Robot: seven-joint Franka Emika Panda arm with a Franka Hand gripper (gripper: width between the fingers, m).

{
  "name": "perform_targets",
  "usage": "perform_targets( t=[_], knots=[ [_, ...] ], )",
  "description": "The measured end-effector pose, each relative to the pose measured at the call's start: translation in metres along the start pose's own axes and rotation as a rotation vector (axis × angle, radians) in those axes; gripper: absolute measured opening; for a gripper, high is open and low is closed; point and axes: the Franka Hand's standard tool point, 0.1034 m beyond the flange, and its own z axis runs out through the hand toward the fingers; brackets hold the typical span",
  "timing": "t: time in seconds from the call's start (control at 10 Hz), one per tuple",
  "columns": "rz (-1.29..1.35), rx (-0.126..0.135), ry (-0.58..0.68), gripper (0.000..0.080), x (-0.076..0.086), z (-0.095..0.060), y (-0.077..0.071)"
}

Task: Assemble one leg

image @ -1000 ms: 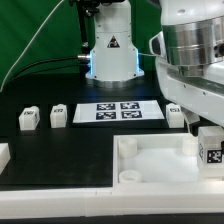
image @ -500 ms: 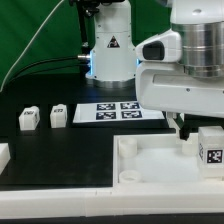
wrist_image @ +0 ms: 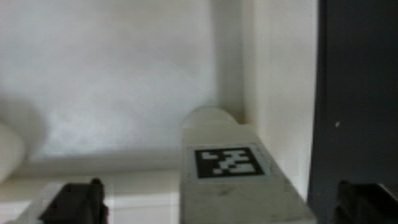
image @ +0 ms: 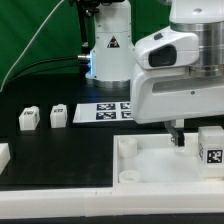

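Observation:
A white leg (image: 210, 148) with a black-and-white tag stands at the exterior view's right, on the far right part of the big white tray-like piece (image: 150, 170). My gripper (image: 196, 136) hangs just over it, with one dark finger (image: 180, 135) showing beside the leg. In the wrist view the leg (wrist_image: 228, 165) lies between my two fingertips (wrist_image: 75, 200), and the gripper (wrist_image: 221, 205) is open, with gaps on both sides. Two more legs (image: 28, 119) (image: 58, 115) stand at the exterior view's left.
The marker board (image: 105, 112) lies on the black table behind the tray, partly hidden by my arm. The robot base (image: 110, 50) stands at the back. A white part (image: 3, 155) shows at the left edge. The tray's raised wall (wrist_image: 276, 60) runs beside the leg.
My arm's bulk has swung toward the exterior view's left, now hiding the right end of the marker board. The leg has not moved.

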Motion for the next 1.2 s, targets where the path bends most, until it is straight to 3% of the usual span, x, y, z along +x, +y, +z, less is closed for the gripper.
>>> perform_targets(
  t=[0.3,0.6,1.2],
  knots=[
    [0.0,0.0,0.0,0.0649,0.0,0.0,0.0],
    [0.0,0.0,0.0,0.0289,0.0,0.0001,0.0],
    [0.098,0.006,0.0,0.029,0.0001,0.0001,-0.0002]
  ],
)
